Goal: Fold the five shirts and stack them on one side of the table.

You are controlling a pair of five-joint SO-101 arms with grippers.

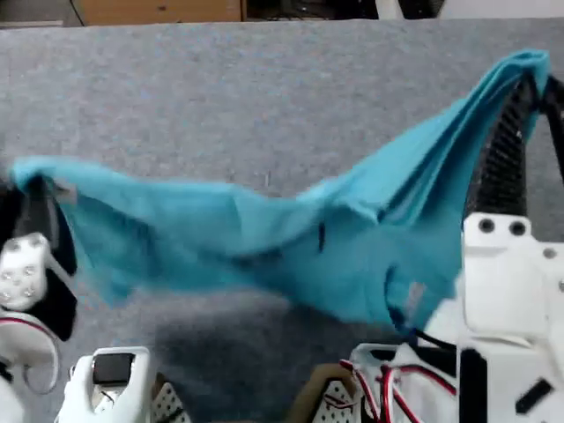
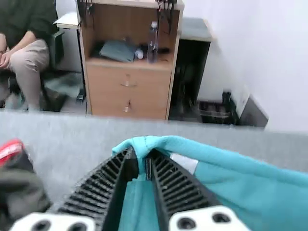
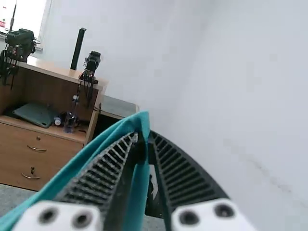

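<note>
Left gripper and right gripper each pinch a thin edge of the airborne shirt, so either edge slipping could drop it crumpled.

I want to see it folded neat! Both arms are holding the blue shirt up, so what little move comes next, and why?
Probably raise and shift the right arm so the shirt opens out before it is lowered to the table. The left jaws and the right jaws are each shut on one end of it, and it hangs sagging between them, so it cannot be folded yet.
</note>
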